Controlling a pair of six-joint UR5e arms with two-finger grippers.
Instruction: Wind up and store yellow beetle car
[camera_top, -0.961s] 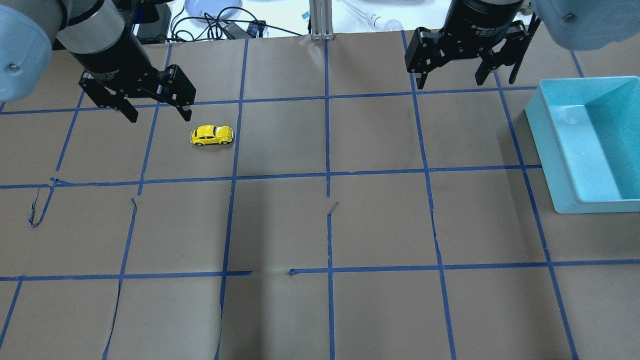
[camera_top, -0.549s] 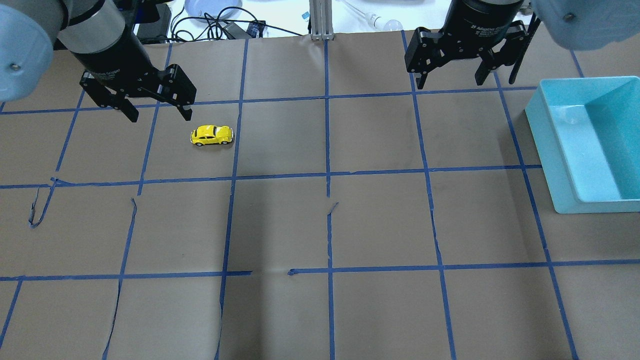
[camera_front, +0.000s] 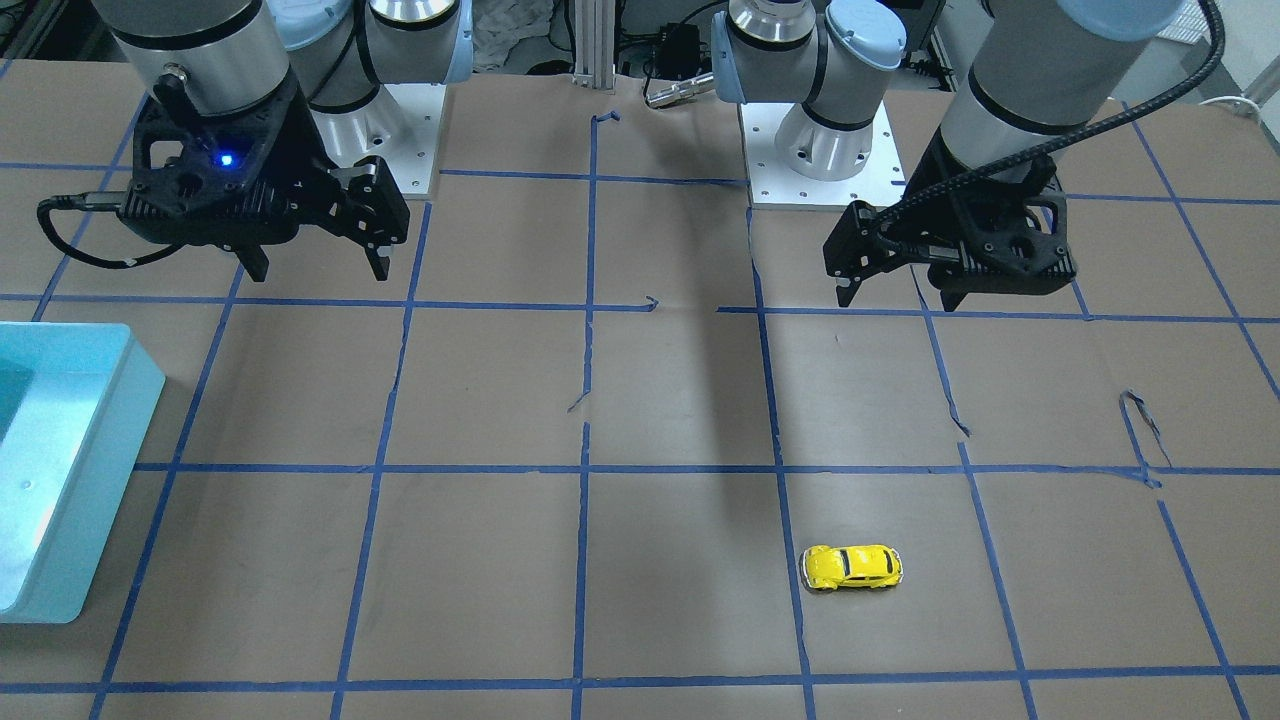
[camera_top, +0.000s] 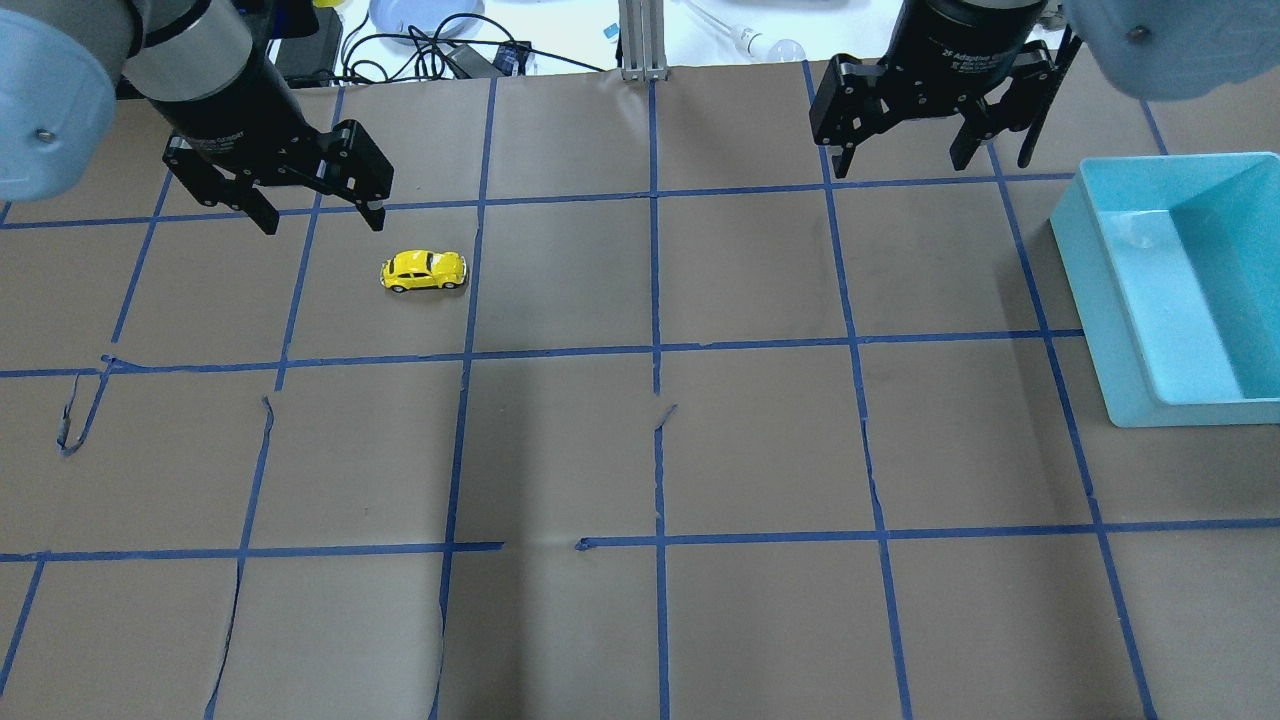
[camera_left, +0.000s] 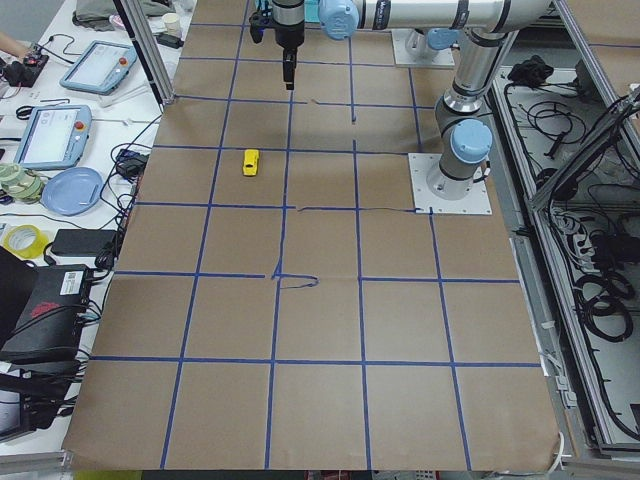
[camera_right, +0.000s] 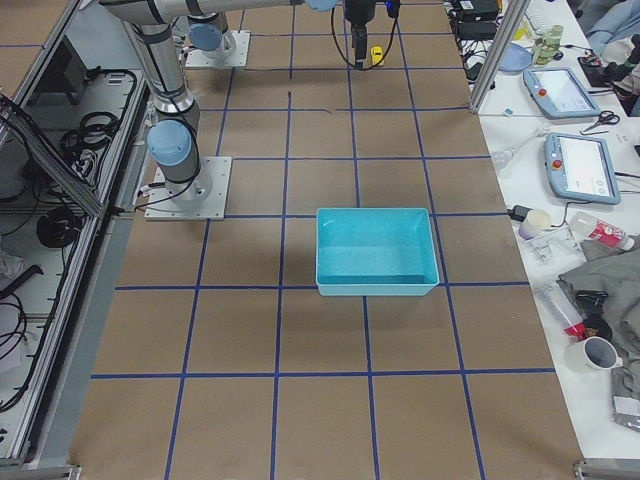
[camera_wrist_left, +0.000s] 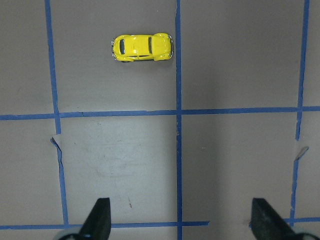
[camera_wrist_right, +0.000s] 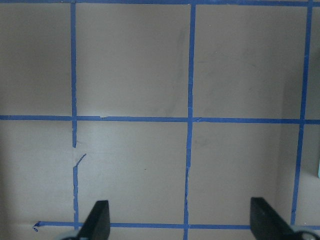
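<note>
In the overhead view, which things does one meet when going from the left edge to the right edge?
Left gripper → yellow toy car → right gripper → blue bin.

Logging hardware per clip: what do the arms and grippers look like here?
Both arms are silver-grey tubes with pale blue joint caps. The left gripper and right gripper are black, two fingers each, white lettering on the collars. A black ribbed cable follows the left arm; a blue light glows on the right wrist mount.
</note>
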